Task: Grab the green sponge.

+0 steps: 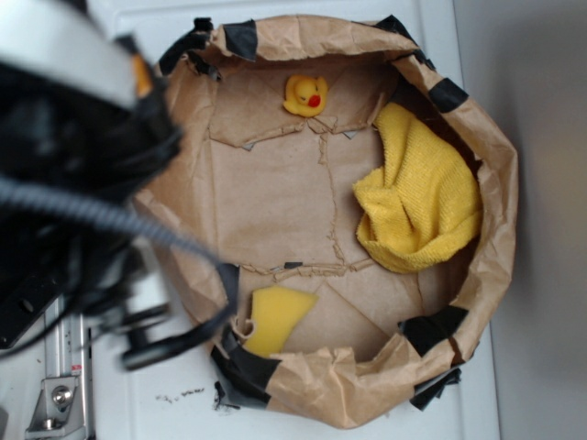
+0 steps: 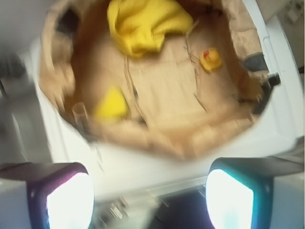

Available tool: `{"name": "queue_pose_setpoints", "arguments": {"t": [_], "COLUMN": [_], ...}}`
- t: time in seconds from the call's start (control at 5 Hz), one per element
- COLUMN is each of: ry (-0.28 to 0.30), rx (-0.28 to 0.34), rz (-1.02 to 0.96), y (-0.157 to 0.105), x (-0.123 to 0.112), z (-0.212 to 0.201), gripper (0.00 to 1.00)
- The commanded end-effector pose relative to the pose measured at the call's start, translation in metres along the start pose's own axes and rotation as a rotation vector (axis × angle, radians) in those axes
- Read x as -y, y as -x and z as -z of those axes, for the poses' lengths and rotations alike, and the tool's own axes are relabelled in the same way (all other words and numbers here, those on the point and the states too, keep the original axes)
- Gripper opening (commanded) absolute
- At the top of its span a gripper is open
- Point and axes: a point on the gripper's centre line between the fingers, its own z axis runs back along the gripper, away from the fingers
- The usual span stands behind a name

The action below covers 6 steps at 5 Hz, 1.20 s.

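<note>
The green sponge [image 1: 275,316] is a flat yellow foam piece lying against the near left wall of the brown paper-lined tub [image 1: 275,202]. In the blurred wrist view the sponge [image 2: 112,102] lies above and left of centre, well away from the fingers. My gripper [image 2: 150,191] is open, its two fingers [image 2: 66,200] wide apart with nothing between them. It hovers outside the paper rim, over the white surface. My arm [image 1: 73,183] is a dark blur at the left of the exterior view.
A small yellow rubber duck [image 1: 305,94] with a red beak sits at the far side of the tub. A crumpled yellow terry cloth [image 1: 422,197] fills the right side. Black tape patches [image 1: 431,330] hold the raised paper rim.
</note>
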Motion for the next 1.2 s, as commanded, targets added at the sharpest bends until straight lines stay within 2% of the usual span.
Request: {"name": "queue_pose_setpoints", "arguments": {"t": [0.0, 0.2, 0.4, 0.6, 0.8, 1.0], "ry": [0.176, 0.193, 0.206, 0.193, 0.183, 0.175], "rx": [-0.144, -0.217, -0.313, -0.375, -0.453, -0.506], "rz": [-0.374, -0.422, -0.392, -0.358, -0.307, -0.252], "y": [-0.04, -0.048, -0.051, -0.064, -0.047, -0.026], "x": [-0.007, -0.004, 0.011, 0.027, 0.05, 0.067], "z": [0.053, 0.083, 0.123, 0.159, 0.183, 0.194], "gripper": [1.0, 1.0, 1.0, 1.0, 1.0, 1.0]}}
